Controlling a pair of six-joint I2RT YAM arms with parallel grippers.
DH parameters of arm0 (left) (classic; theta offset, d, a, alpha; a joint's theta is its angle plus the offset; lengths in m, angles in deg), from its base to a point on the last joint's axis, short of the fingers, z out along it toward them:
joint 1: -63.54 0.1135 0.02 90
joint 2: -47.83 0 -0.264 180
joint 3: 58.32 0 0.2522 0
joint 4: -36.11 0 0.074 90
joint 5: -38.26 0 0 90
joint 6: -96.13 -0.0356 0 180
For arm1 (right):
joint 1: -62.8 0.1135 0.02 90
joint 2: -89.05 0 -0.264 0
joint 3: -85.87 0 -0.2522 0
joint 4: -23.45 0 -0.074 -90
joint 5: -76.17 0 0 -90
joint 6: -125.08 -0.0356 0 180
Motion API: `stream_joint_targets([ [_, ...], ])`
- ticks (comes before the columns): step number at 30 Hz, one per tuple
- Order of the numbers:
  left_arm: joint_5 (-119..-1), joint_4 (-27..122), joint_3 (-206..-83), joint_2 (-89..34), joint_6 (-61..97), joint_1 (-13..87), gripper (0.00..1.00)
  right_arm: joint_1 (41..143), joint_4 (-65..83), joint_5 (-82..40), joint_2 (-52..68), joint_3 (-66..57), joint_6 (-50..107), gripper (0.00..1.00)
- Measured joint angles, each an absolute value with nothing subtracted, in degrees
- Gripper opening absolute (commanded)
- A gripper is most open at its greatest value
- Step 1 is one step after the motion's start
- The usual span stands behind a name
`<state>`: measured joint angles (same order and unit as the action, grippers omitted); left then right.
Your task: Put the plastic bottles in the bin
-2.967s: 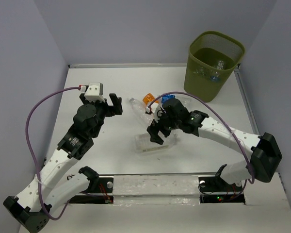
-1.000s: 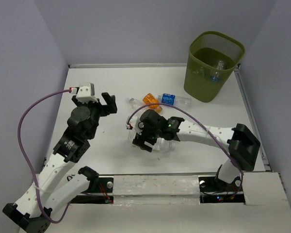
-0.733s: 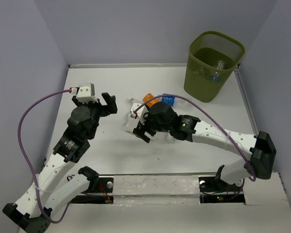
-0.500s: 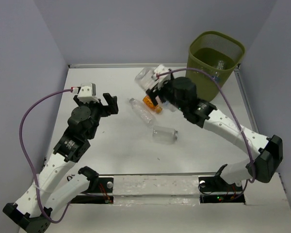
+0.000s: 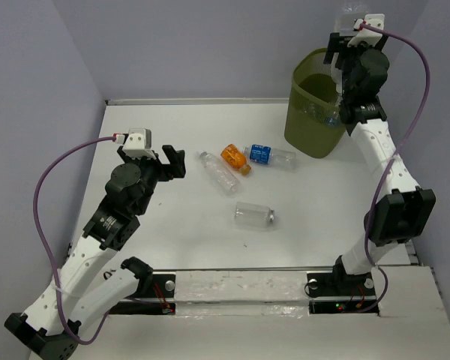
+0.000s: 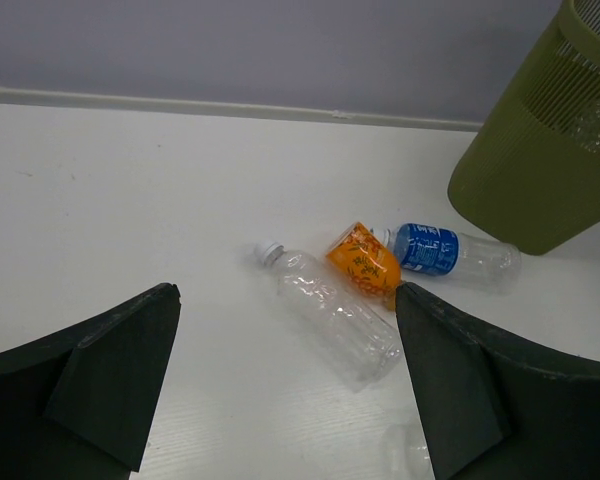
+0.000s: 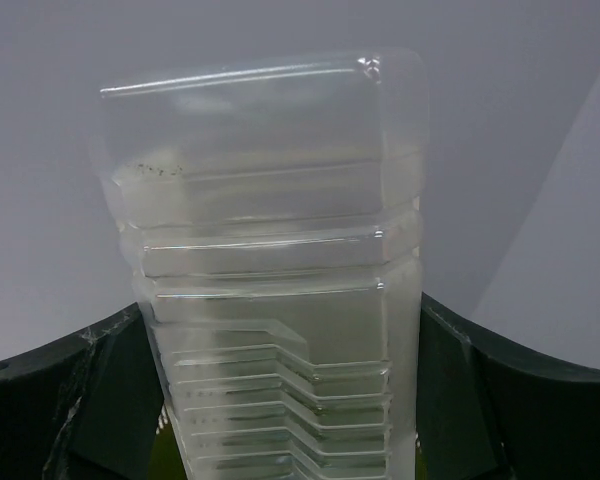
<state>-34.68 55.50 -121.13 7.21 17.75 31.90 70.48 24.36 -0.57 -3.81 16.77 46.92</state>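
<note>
Your right pincer (image 5: 349, 39) is up high, over the back edge of the green bin (image 5: 309, 131). It holds the big square bottle (image 7: 270, 250) between its two fingers, one finger on each side. The bottle is see-through and has ridges. Down in the bin you can see a few bottles (image 5: 331, 111) through the open top. Your left pincer (image 5: 151, 160) is wide open and holds nothing. It hangs over the left part of the white bench (image 5: 322, 210). Four bottles lie on the bench. A clear bottle with a white cap (image 6: 328, 310) lies just beside the orange bottle (image 6: 364, 262). The blue-label bottle (image 6: 442, 252) touches the orange one and points at the bin. A short clear bottle (image 5: 255, 215) lies alone, nearer to the arms.
</note>
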Motion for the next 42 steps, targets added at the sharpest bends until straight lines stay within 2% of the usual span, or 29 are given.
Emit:
stream_joint_targets([
  [6, -34.66, 55.48, -121.13, 7.18, 17.73, 31.9, 0.99, 66.31, 20.63, -3.52, -13.51, 20.9, 43.84, 1.0],
  [10, -34.72, 55.48, -121.13, 6.99, 17.73, 31.9, 0.99, 66.44, 18.57, -6.32, -11.61, 19.04, 39.9, 0.92],
  [13, -34.83, 55.48, -121.13, 6.31, 17.73, 31.9, 0.99, 68.01, 17.74, -8.04, -4.92, 14.78, 37.87, 0.89],
  [15, -35.05, 55.48, -121.13, 5.81, 17.73, 31.9, 0.99, 71.55, 16.65, -11.0, 1.77, 11.61, 37.04, 0.89],
  [18, -35.18, 55.5, -121.13, 5.46, 17.73, 31.9, 0.99, 80.49, 14.77, -17.4, 10.34, 4.9, 36.49, 0.94],
  [22, -35.25, 55.46, -121.13, 5.44, 17.75, 31.9, 0.99, 92.91, 13.81, -24.48, 14.99, -8.87, 36.23, 0.99],
  [26, -35.92, 55.41, -121.13, 5.24, 17.75, 31.9, 0.99, 100.47, 6.77, -24.42, 10.55, -20.87, 36.84, 1.0],
  [30, -36.58, 55.46, -121.13, 4.76, 17.75, 32.15, 0.99, 103.73, -4.25, -23.28, 7.6, -27.58, 37.45, 1.0],
  [35, -36.6, 55.46, -121.13, 4.8, 17.75, 32.17, 0.99, 103.97, -9.45, -23.26, 7.87, -26.86, 38.0, 1.0],
  [40, -36.62, 55.46, -121.13, 4.8, 17.75, 32.17, 0.99, 105.43, -11.81, -23.52, 2.1, -24.37, 39.38, 0.98],
  [41, -36.62, 55.46, -121.13, 4.8, 17.75, 32.17, 0.99, 105.74, -12.09, -23.59, 0.61, -24.06, 39.73, 0.97],
  [42, -36.62, 55.46, -121.13, 4.8, 17.73, 32.17, 0.99, 106.04, -12.49, -23.76, -0.94, -23.71, 39.86, 0.9],
])
